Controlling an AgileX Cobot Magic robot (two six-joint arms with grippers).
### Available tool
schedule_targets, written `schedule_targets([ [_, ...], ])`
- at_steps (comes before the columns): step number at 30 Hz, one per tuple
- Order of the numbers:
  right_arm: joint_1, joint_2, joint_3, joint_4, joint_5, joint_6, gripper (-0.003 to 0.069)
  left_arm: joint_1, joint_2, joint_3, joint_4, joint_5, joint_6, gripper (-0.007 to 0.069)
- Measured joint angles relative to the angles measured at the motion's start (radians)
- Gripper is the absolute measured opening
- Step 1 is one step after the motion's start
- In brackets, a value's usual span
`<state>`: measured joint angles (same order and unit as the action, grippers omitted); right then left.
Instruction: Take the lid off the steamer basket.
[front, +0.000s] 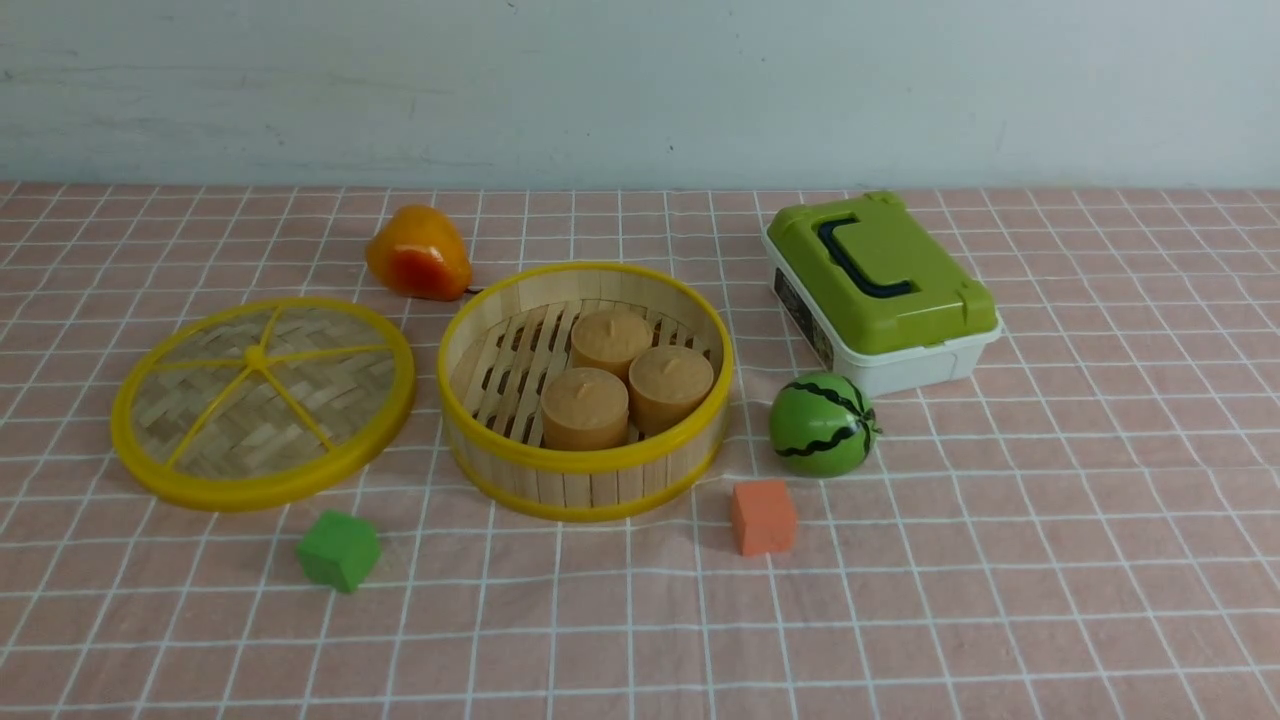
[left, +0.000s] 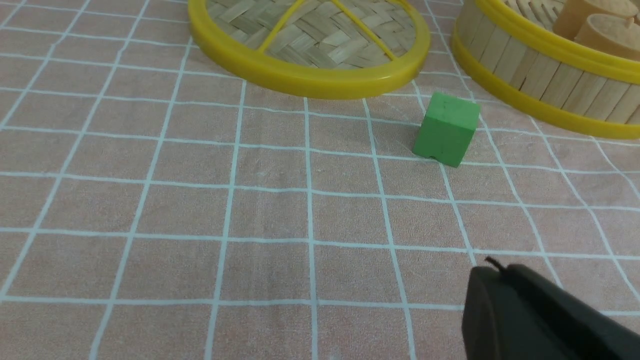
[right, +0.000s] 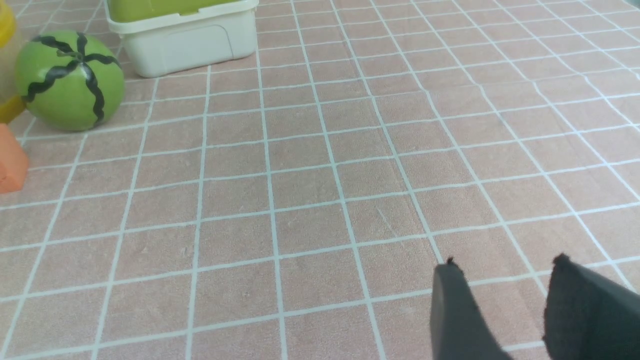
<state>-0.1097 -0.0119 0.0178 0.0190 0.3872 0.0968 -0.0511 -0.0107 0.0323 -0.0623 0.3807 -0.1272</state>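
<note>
Pink checked cloth (front: 1000, 560) covers the table below a pale wall. At centre, the steamer basket (front: 585, 470) stands uncovered, holding three tan round cakes (front: 625, 380) on its slatted floor. Flat on the cloth just left of it lies the lid (front: 262, 402), knob up. Far right sits a white box with its green top (front: 880, 270) closed; its contents are hidden. The left gripper (left: 495, 272) is pressed together, empty, over bare cloth near a green cube (left: 446, 129). The right gripper (right: 505, 262) has its fingers spread slightly, gripping nothing, above bare cloth.
</note>
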Motion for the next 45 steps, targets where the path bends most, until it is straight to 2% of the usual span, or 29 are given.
schedule_targets([
  [45, 0.000, 0.000, 0.000, 0.000, 0.000, 0.000, 0.0242, 0.000, 0.000, 0.000, 0.000, 0.000, 0.000, 0.0000],
])
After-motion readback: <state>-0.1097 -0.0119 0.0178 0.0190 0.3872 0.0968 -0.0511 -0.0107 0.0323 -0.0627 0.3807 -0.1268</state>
